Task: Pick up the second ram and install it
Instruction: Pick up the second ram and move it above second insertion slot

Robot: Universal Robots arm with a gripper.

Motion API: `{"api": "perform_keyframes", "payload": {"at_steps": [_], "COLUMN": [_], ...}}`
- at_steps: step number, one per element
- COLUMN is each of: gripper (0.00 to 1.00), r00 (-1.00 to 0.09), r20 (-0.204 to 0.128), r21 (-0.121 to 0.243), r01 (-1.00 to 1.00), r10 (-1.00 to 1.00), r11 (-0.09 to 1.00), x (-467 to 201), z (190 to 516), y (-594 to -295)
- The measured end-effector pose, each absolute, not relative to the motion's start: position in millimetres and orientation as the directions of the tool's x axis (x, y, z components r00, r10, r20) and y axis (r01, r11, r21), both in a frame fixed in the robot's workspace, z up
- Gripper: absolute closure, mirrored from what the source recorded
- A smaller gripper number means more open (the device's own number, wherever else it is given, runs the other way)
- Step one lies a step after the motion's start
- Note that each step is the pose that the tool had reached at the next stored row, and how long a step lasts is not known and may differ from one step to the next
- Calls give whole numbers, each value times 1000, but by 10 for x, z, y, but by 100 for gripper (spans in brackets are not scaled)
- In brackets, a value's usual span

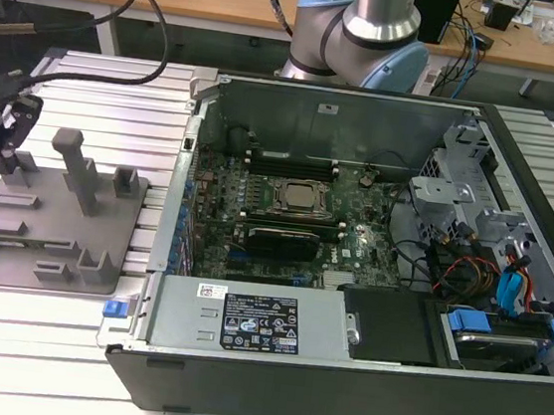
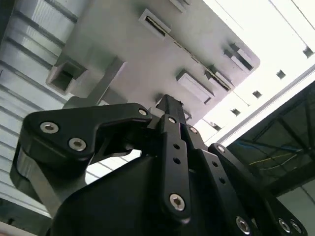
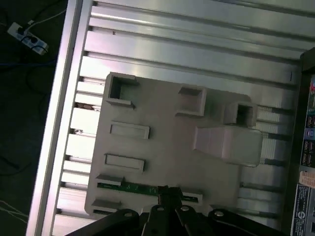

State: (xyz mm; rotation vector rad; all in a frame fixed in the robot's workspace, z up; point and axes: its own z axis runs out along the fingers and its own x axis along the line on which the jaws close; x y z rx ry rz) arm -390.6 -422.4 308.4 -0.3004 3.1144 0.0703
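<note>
The second ram [image 3: 129,187] is a thin green stick standing on edge in a slot of the grey fixture plate [image 3: 162,152], along the plate's edge nearest the wrist. My gripper [image 3: 170,191] is down over the stick's middle, its black fingers drawn together above it. In the exterior view my gripper [image 1: 8,149] stands at the far left end of the fixture plate [image 1: 54,232], fingers pointing down. The second wrist view has the fingertips [image 2: 170,105] meeting above the plate [image 2: 147,64]; the stick is in plain view beyond them there.
A tall grey block [image 1: 79,170] rises from the plate just to the exterior view's right of my gripper. The open computer case [image 1: 338,375] with its motherboard [image 1: 287,209] lies further right on the ribbed metal table [image 1: 100,87]. Cables trail behind my arm.
</note>
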Motion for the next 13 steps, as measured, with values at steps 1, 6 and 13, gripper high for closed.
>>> {"api": "perform_keyframes", "payload": {"at_steps": [1, 6, 13], "gripper": [92, 92, 92], "r00": [-974, -911, -765], "r20": [-16, -16, -16], "r21": [44, 44, 43], "r01": [-228, -412, -644], "r10": [-228, -411, -644], "r11": [973, 910, 764], "x": [-3906, -3906, -3906], "z": [3084, 3084, 3083], "y": [-4224, -4224, -4224]}}
